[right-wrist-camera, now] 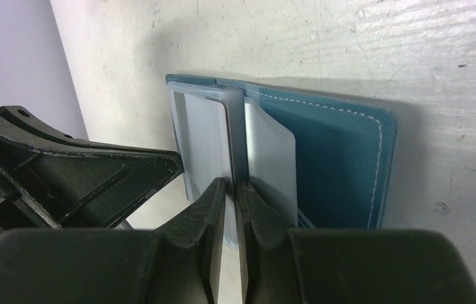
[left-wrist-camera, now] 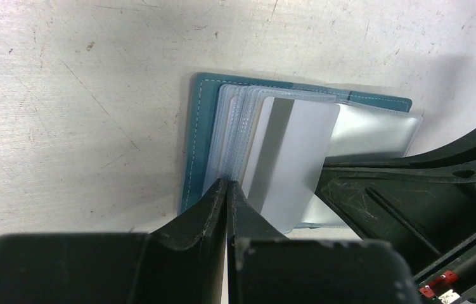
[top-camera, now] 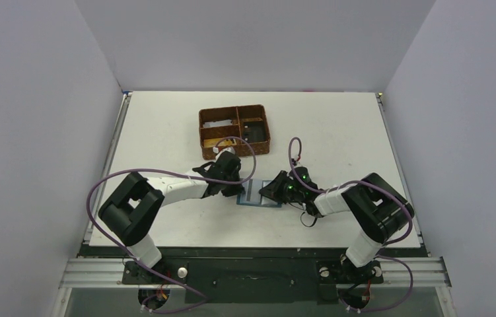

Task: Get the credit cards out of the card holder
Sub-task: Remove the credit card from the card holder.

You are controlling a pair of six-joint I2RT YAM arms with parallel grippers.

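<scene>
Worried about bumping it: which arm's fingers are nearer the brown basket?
Left. The left fingers sit close by the basket's near side, at the wallet's left edge; the right fingers are farther away, at the wallet's right side.

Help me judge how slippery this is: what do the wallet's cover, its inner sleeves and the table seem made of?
Wallet cover: likely leather or an imitation, matte teal, with pale stitching along the edge. Inner sleeves: thin plastic, frosted and translucent, stacked in layers. Table: hard white surface, scuffed and scratched; what lies under the white finish is unclear.
</scene>
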